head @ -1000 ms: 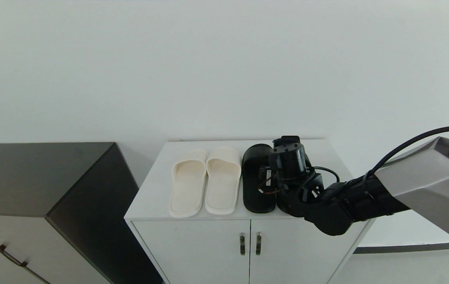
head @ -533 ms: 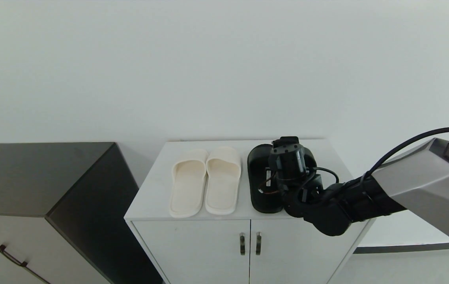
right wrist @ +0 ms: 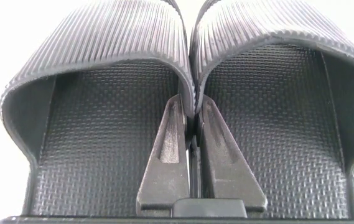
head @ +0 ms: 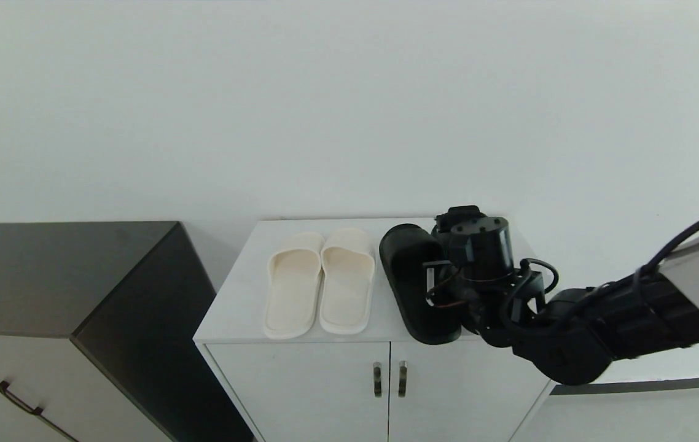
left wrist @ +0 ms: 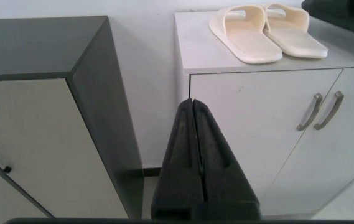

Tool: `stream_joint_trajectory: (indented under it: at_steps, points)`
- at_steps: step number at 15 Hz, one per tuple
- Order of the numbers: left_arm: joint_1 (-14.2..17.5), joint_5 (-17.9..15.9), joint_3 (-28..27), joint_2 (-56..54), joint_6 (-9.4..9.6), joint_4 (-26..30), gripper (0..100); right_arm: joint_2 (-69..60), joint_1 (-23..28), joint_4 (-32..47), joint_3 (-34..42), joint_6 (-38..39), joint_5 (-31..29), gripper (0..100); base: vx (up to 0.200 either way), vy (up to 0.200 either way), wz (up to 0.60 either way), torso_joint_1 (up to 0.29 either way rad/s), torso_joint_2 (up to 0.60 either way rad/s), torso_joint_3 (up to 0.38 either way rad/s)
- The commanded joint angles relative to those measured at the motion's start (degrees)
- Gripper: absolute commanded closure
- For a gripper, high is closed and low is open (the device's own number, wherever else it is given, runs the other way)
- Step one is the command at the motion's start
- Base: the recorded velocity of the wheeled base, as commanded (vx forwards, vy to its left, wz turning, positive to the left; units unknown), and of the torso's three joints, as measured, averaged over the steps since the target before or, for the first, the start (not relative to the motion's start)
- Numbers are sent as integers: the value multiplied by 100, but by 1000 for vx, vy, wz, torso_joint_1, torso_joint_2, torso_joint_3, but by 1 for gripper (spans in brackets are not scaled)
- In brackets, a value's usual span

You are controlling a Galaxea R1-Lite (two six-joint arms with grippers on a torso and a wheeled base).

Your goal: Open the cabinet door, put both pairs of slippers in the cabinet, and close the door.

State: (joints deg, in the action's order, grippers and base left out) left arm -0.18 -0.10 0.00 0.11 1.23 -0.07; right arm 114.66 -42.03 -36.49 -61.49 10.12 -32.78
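1. Now the black slippers (head: 414, 282) sit at 3 o'clock of the white slippers (head: 319, 282), seemingly raised and canted off the cabinet's top surface (head: 236, 301), heels swung toward 5 o'clock. A second ago they lay flat, close alongside the white pair.
2. Right end effector (right wrist: 190, 115): almost closed, pinching the two inner strap edges of the black pair together, so both shoes travel as one.
3. That arm has drawn back toward 4 o'clock, taking the pair along.
4. Cabinet doors (head: 300, 393): closed, handles (head: 389, 379) at 6 o'clock of the slippers.
5. Left end effector (left wrist: 193, 118): fingers pressed together, empty, low, facing the cabinet front.
6. Judgement: the first pair is in hand but has nowhere to go until a door opens. The free left arm looks best placed for that.
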Motion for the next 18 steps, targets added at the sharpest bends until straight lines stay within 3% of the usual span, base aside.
stream_joint_trajectory:
  at_steps: [1, 2, 4, 7, 11, 18]
  points:
    - [1, 1, 0, -2, 0, -1, 100, -1166, -130, -183, 919, -124, 791, 100, 0, 0, 0, 0, 0, 0]
    - [1, 1, 0, -2, -9, -1, 100, -1851, -174, -192, 1535, -212, 1529, 100, 0, 0, 0, 0, 0, 0]
    - [1, -8, 0, -2, -9, -1, 100, -2748, -279, -131, 2247, -238, 2338, 100, 0, 0, 0, 0, 0, 0]
    - [1, 1, 0, -2, -44, -1, 100, -3293, -525, 810, 2405, -537, 2452, 100, 0, 0, 0, 0, 0, 0]
    - [1, 1, 0, -2, -62, -1, 100, -3266, -683, 933, 2405, -546, 2426, 100, 0, 0, 0, 0, 0, 0]
    - [1, 1, 0, -2, -70, -1, 100, -3196, -692, 915, 2484, -537, 2434, 100, -200, 0, 0, 1, 1, 5]
